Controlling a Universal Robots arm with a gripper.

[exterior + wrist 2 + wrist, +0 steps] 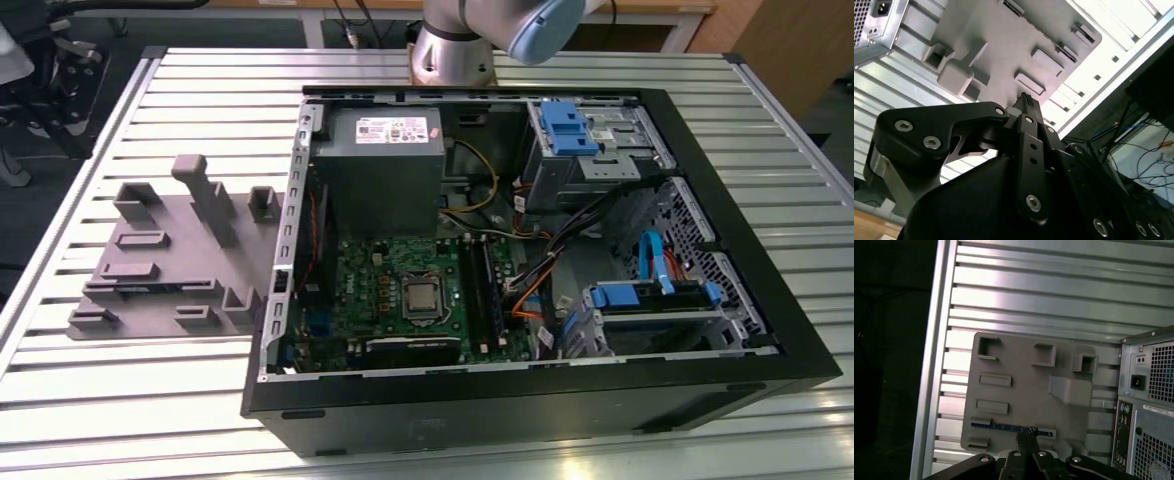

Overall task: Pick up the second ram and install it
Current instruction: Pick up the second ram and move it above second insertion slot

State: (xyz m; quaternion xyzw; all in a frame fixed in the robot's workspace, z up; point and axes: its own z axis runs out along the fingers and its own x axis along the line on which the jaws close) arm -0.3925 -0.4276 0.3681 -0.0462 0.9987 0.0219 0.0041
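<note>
The second ram [999, 426] stands on edge in a long slot of the grey fixture [1019, 390], showing as a thin dark, bluish strip. In the first wrist view my gripper [1027, 432] is high up and not above that slot, its tip only overlapping the strip in the picture, fingers shut together with nothing between them. The second wrist view shows the same gripper [1024, 98] from behind, pointing at the grey fixture [1004, 45]. In the exterior view the fixture [160, 270] lies on the table at the view's left, beside the open computer case [534, 400] with its green motherboard [400, 290] and long black memory slots [477, 290].
The grey power-supply box [378, 170] fills the case's upper corner, and its back panel [1154, 385] is beside the fixture. Cables and blue drive brackets [627, 295] crowd the case's right side. The ribbed aluminium table [200, 100] ends close to the fixture's far side.
</note>
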